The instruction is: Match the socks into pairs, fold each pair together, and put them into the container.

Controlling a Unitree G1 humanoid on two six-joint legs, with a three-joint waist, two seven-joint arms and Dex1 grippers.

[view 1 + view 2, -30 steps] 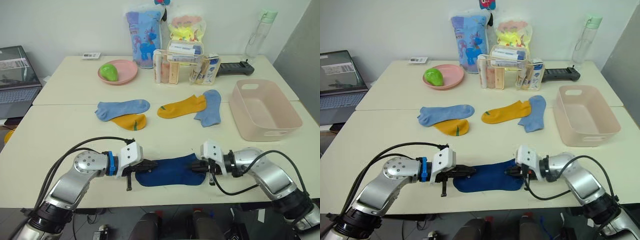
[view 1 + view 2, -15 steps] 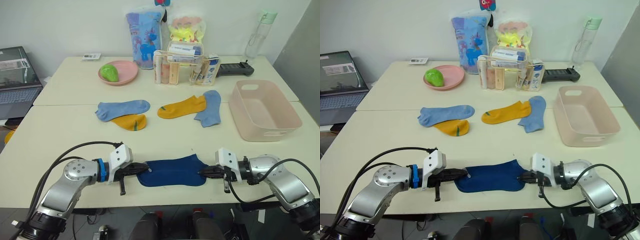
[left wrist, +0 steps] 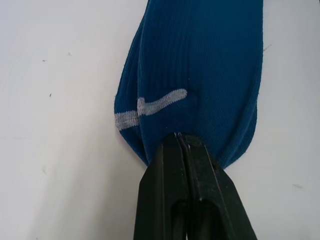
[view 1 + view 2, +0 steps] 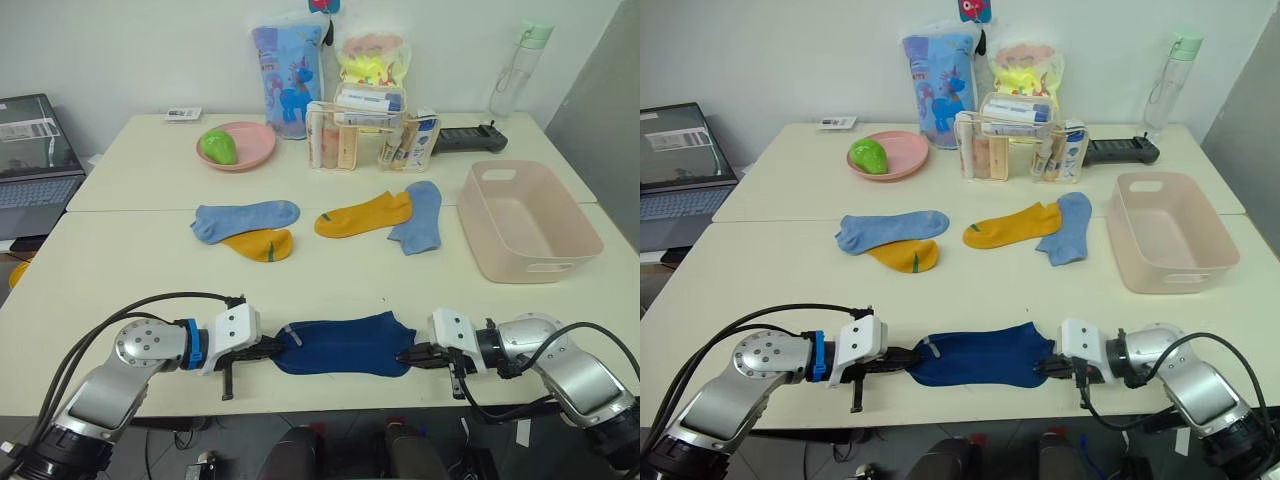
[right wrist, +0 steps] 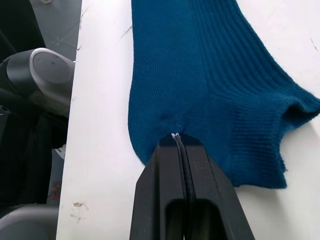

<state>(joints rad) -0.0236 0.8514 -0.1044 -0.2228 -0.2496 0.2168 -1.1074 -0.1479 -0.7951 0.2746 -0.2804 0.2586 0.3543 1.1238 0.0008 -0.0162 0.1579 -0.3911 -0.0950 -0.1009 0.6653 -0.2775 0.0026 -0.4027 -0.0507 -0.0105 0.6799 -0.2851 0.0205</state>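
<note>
Cream bench [image 4: 120, 290], navy pair [image 4: 345, 345] stacked flat at its near edge, well short of the empty pink container [image 4: 525, 225]. Left claw [image 4: 272, 346] pinches the toe end shut, right claw [image 4: 404, 354] the cuff end. Step: folding; next likely brings one end over the other. Beyond: two light blue socks [image 4: 245, 217], two mustard socks [image 4: 362, 214], unpaired.

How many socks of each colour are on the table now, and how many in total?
navy socks: 2 (stacked; the left wrist view shows two toe ends)
yellow socks: 2
light blue socks: 2
Total: 6
</note>
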